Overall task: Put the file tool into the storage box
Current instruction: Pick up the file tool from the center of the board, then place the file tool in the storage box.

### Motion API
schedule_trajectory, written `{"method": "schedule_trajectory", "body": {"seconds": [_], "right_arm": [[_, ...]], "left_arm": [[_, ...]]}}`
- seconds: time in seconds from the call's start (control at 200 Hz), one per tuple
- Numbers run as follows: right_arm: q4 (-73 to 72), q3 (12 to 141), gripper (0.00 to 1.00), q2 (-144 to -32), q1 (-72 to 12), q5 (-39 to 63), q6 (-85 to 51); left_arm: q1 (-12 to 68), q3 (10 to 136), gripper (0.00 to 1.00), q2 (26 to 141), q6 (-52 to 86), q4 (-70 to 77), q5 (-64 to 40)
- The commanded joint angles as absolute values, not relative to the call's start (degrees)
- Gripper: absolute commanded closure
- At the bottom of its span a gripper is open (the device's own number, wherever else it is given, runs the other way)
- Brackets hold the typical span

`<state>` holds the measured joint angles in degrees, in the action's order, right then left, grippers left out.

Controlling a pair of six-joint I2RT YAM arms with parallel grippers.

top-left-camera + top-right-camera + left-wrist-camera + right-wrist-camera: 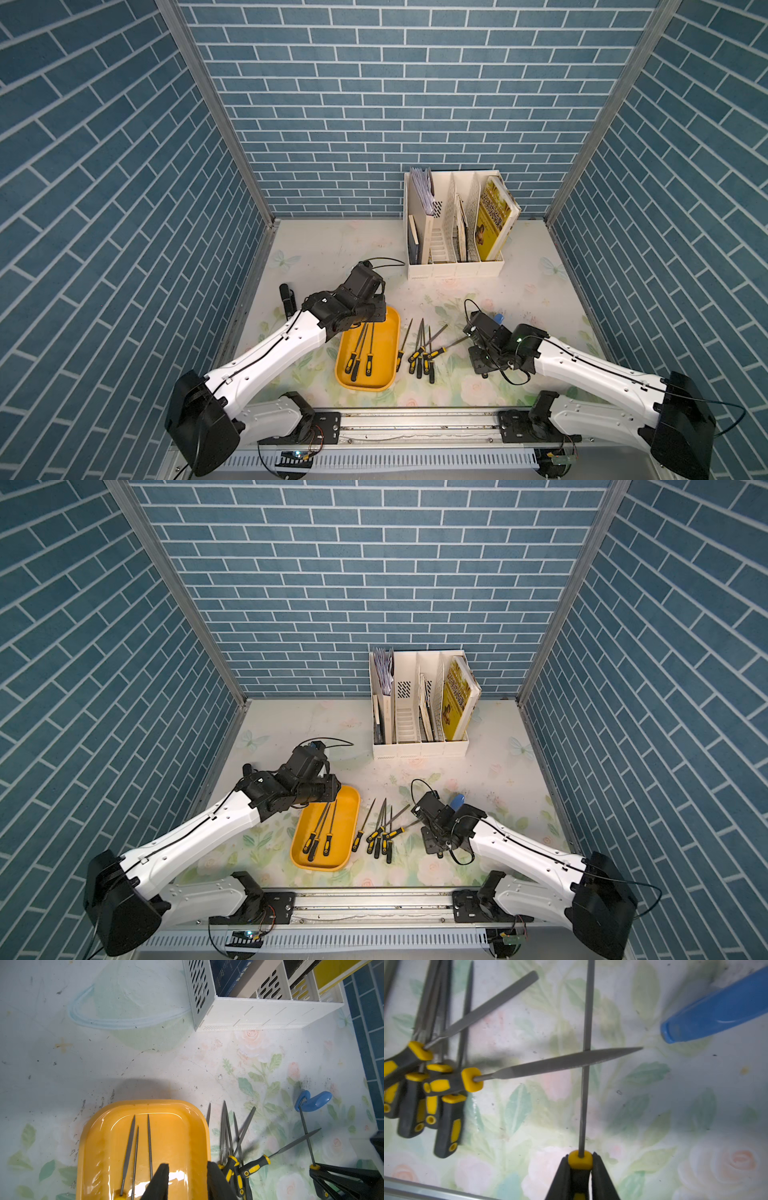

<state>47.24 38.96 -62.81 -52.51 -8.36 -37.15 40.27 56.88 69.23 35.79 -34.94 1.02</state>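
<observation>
- Since the right arm's fingers (562,1178) are pressed onto the yellow collar and black handle of one file (584,1105), the task's thing is already pinched. Its thin shaft runs straight out ahead of them, low over the desk (695,1105). Whether it has left the surface I cannot tell.
- One flat file (560,1064) from the loose heap (422,353) lies crosswise at about the middle of that shaft, seemingly on top of it. A plain lift would probably nudge it.
- A blue plastic piece (716,1009) sits near the far end of the shaft, on the side away from the heap.
- The storage box (384,349) lies to the robot's left of the pinched file, with the heap between the two. Three files (359,353) rest in it lengthwise, handles toward the robot.
- From the left wrist, the pinched file points much the same way as those in the box. I judge the coming move to be mainly a sideways carry leftward, high enough to pass over the heap, with little turning.
- The left arm's fingers (160,1180) stand apart with nothing between them, hovering over the far part of the box. That arm is nearer the box but empty, and it may crowd the drop.
</observation>
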Motion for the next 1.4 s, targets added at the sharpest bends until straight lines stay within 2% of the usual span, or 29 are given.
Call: {"method": "schedule_trajectory", "body": {"seconds": [0.0,0.41,0.495,0.745,0.995,1.395], "right_arm": [[50.36,42.52,0.90,-64.33,-52.01,-11.19,-34.81],[50.95,59.84,0.92,-72.00,-51.81,-20.25,-30.83],[48.43,61.25,0.93,-72.14,-51.81,-17.46,-29.88],[29.02,52.48,0.96,-65.87,-54.54,3.46,-31.43],[21.45,49.53,0.97,-67.72,-62.36,5.12,-35.80],[19.83,51.11,0.99,-69.94,-66.24,4.66,-38.13]], "left_arm": [[40.25,57.70,0.65,69.93,36.53,-33.46,-1.08],[40.25,58.51,0.61,69.89,38.27,-30.70,-3.96],[40.18,58.62,0.61,69.54,38.93,-29.95,-4.20],[40.81,56.90,0.52,65.71,43.95,-22.41,-7.84],[42.62,55.11,0.48,65.49,46.48,-18.99,-7.94],[42.71,53.22,0.49,68.00,47.10,-22.77,-3.28]]}}
